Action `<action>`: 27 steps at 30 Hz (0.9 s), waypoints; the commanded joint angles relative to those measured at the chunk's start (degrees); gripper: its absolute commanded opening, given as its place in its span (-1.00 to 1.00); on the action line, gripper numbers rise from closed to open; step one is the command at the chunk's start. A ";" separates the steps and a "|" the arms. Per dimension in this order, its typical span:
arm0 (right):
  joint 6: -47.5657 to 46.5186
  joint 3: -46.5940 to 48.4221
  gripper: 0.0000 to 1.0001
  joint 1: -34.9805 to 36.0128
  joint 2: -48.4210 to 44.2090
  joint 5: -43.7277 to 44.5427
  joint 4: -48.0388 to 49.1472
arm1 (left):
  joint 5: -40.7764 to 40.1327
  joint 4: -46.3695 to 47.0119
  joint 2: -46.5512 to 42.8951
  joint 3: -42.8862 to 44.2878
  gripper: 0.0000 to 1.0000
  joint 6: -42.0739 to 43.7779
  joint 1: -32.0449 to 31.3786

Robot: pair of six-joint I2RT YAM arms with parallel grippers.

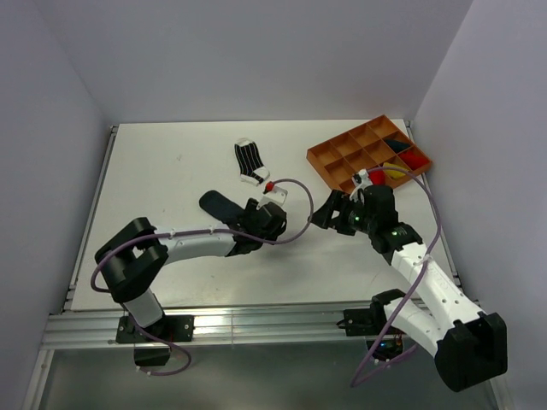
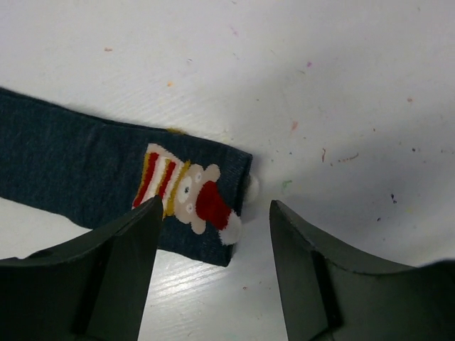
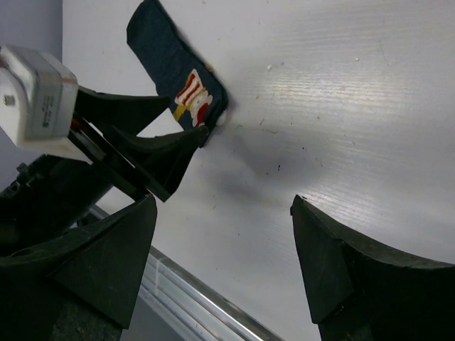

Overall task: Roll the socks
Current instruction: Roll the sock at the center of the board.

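Observation:
A dark navy sock (image 1: 217, 203) lies flat left of the table's middle. Its cuff, patterned with a bear in a red hat (image 2: 190, 195), points right. My left gripper (image 1: 253, 213) hovers open over that cuff end; in the left wrist view (image 2: 213, 213) the cuff's corner lies between the two fingers, untouched. My right gripper (image 1: 325, 211) is open and empty just right of it, over bare table (image 3: 224, 206); its view shows the navy sock (image 3: 174, 71) and the left fingers (image 3: 153, 153). A black-and-white striped sock (image 1: 249, 161) lies flat farther back. No red sock with a white figure shows on the table.
An orange compartment tray (image 1: 342, 155) stands at the back right; it holds red (image 1: 416, 159), dark and yellow (image 1: 396, 169) fabric pieces. White walls close in the table at the back and on both sides. A metal rail (image 1: 256, 323) runs along the near edge.

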 commanded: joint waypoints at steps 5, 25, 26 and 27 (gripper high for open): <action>0.76 -1.03 0.67 0.55 1.56 -0.58 4.41 | 1.27 5.12 2.17 -0.88 0.26 7.91 -1.67; 1.90 -2.80 0.66 0.64 3.58 -2.08 6.96 | 3.73 1.16 5.24 -2.46 0.06 6.51 -1.85; 1.90 -2.80 0.66 0.64 3.58 -2.08 7.05 | 3.56 0.46 5.94 -2.29 0.02 6.42 -1.85; 1.90 -2.80 0.65 0.64 3.67 -2.08 6.96 | 3.30 0.20 6.21 -1.94 -0.01 6.25 -1.85</action>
